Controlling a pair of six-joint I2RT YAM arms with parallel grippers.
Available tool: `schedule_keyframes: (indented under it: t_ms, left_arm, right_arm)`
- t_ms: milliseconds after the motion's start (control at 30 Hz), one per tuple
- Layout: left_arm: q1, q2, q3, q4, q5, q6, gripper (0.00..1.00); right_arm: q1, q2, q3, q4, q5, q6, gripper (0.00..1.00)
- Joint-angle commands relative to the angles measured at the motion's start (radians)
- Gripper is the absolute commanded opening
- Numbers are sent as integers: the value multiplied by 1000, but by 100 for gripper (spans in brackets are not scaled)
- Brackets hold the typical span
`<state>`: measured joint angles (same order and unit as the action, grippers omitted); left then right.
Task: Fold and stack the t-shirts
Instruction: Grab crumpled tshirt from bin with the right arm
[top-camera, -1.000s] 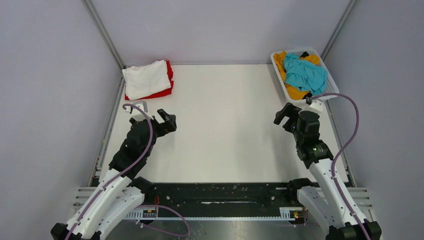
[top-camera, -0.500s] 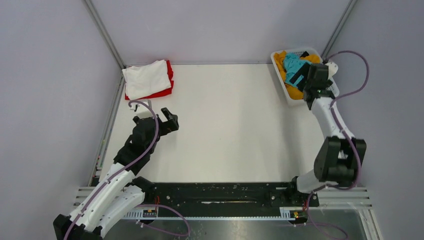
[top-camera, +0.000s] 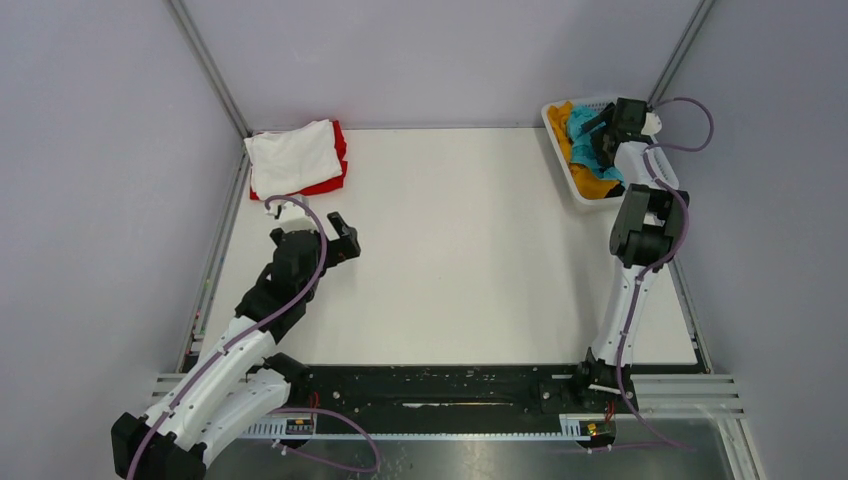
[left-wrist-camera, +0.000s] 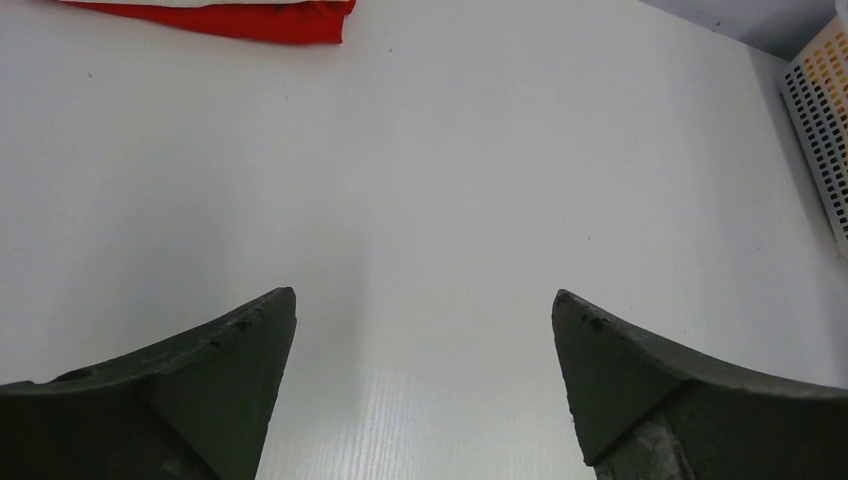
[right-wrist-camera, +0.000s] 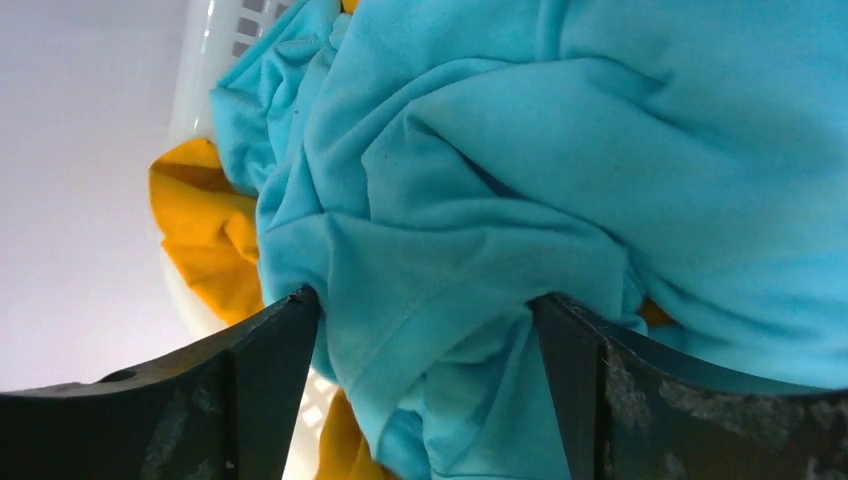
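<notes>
Right gripper (right-wrist-camera: 422, 298) is held wide astride a bunched teal t-shirt (right-wrist-camera: 520, 150) fold in the basket (right-wrist-camera: 215, 40), so the tangled mustard t-shirt (right-wrist-camera: 200, 230) could be dragged out too.

Two folded t-shirts (top-camera: 297, 160) lie stacked in the far left corner of the table (top-camera: 450, 250), with the left gripper (top-camera: 340, 240) before them. In the far right corner the basket (top-camera: 557, 150) holds crumpled t-shirts (right-wrist-camera: 560, 150), and the right gripper (right-wrist-camera: 425, 300) is on top of them.

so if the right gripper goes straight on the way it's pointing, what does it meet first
The teal t-shirt, bunched on top in the basket. In the wrist view its cloth lies between the open fingers of the right gripper. The mustard t-shirt lies under it.
</notes>
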<state>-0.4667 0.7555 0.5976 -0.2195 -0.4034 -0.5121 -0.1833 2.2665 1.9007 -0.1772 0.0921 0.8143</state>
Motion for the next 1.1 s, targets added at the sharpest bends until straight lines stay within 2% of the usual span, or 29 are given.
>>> schedule_keyframes:
  t_ms: [0,67,100,200,267,400,500,800,867,1067]
  left_arm:
    - [2,-2,8,66,-40,22,99]
    - [2,0,7,67,-44,22,99]
    - [2,1,6,70,-47,22,99]
    - [3,5,4,67,-49,15,99]
    - [2,4,6,62,-45,11,99]
    - [2,-8,1,61,-33,4,99]
    - [2,-22,-5,61,-25,-4,99]
    - [2,-112,-20,32,11,-29,99]
    - [2,-143,-24,29,33,-31,99]
    - [2,-213,-32,-5,57,-57,99]
  right_arm:
    - [4,105,216,-85,-87,61,84]
    - [4,142,276,-114,-101,58,77]
    - [4,153,289,-114,-110,56,71]
    - [4,154,296,-97,-97,51,35]
    - [4,134,298,-98,-66,31,19]
    - [4,58,314,-109,-21,-46,12]
    - [4,-14,330,-123,12,-127,0]
    - [4,-299,341,-136,32,-270,0]
    - [5,-352,359,-148,-42,-279,0]
    - [67,-485,458,-254,-406,-319,0]
